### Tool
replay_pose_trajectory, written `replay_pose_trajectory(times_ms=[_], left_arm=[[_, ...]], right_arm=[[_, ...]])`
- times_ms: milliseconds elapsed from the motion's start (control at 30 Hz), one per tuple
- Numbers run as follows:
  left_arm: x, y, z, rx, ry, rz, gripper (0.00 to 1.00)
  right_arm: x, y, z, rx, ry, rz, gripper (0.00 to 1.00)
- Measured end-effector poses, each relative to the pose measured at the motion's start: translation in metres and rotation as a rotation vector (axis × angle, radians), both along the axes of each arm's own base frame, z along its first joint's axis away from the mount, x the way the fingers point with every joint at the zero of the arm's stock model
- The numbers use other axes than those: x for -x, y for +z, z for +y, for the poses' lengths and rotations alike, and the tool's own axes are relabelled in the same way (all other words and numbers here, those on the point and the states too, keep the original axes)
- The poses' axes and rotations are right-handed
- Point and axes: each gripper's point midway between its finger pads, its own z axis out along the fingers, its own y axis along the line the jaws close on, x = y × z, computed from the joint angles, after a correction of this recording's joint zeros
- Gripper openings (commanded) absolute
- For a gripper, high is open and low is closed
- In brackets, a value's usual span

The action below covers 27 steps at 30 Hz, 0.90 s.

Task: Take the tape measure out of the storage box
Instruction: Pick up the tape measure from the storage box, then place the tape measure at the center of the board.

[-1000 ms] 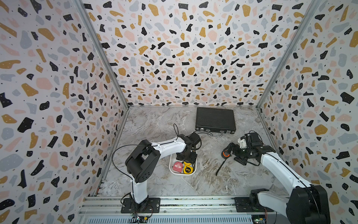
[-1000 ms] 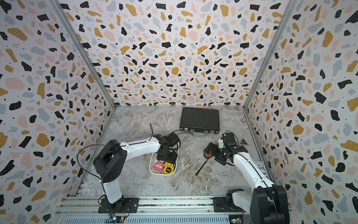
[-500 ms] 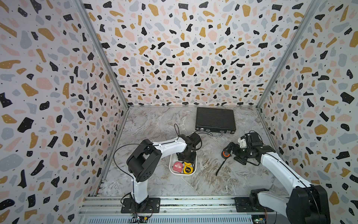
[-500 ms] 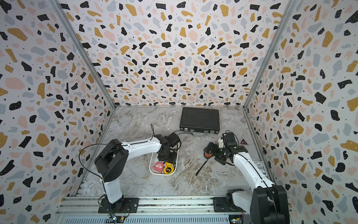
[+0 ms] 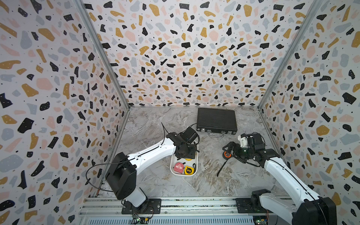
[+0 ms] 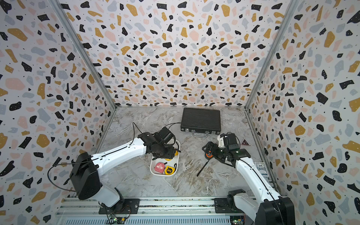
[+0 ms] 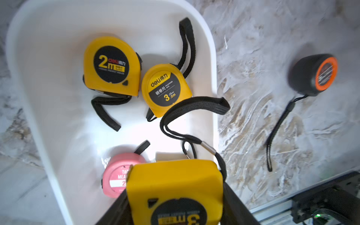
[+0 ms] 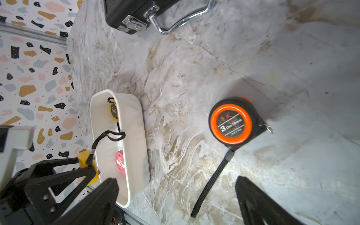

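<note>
Just closed the left jaws, half open a moment ago, tight on a yellow tape measure [image 7: 173, 179]. Holds it low over the storage box [image 7: 48, 58], strap looping above the box. Leaves only lifting clear and setting down beside the box. Shows right jaws spread wide, empty.

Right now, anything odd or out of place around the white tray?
The strap of the yellow tape measure held in the left pincer dangles in a loop over the storage box, close to the 3.0m tape measure; it might snag. Nothing spilled or damaged.
</note>
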Motion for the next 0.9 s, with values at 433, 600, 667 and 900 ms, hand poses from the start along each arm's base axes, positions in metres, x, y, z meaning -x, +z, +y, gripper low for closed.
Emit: replay_pose_trajectory(times_ms=[433,600,667,900], left_arm=[[-0.014,0.064,-0.015,0.254,0.303,-0.025,0.00],[-0.024,0.073,-0.031,0.357,0.380,-0.014,0.00],[-0.025,0.074,-0.039,0.384,0.397,-0.003,0.00],[-0.017,0.079,-0.060,0.452,0.425,0.029,0.00]], right_arm=[[0.028,0.046,0.064,-0.053,0.183,-0.273,0.99],[0.036,0.047,0.082,-0.058,0.215,-0.345,0.99],[0.038,0.049,0.088,-0.055,0.224,-0.372,0.99],[0.030,0.072,0.102,-0.090,0.203,-0.490,0.98]])
